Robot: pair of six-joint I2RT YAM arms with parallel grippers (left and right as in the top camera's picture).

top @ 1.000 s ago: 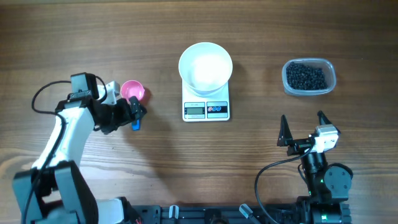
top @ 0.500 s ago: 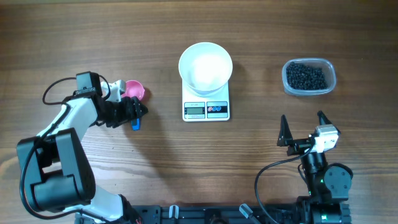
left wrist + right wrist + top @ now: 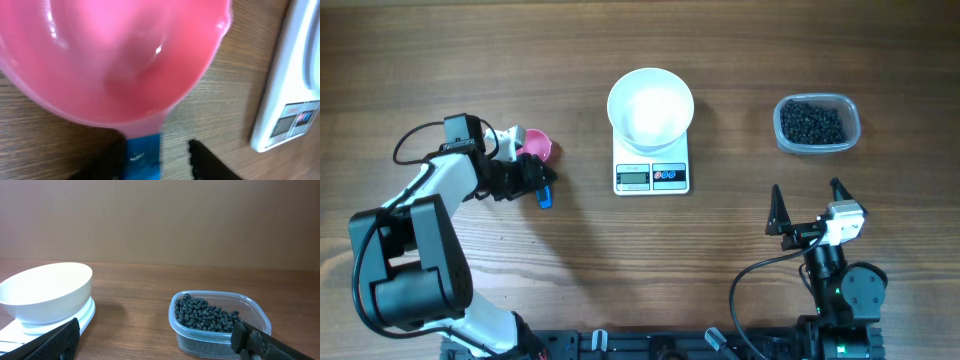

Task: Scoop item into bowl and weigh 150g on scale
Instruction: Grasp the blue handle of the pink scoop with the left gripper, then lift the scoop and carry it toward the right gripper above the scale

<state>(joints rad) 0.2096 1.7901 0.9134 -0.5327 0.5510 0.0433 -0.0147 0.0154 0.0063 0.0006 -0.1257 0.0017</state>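
The left gripper straddles the blue handle of the pink plastic scoop, low over the wooden table, since the scoop must be in hand before any scooping. One finger seems to touch the handle and a gap shows on the other side, so the gripper looks unclenched, though the wrist view is blurred. The right gripper hangs spread wide and empty, out of the way. The tiny round black beads lie heaped and loose in the clear rectangular plastic tub, well apart from the round white bowl, which sits empty on the small white scale, ready for weighing.
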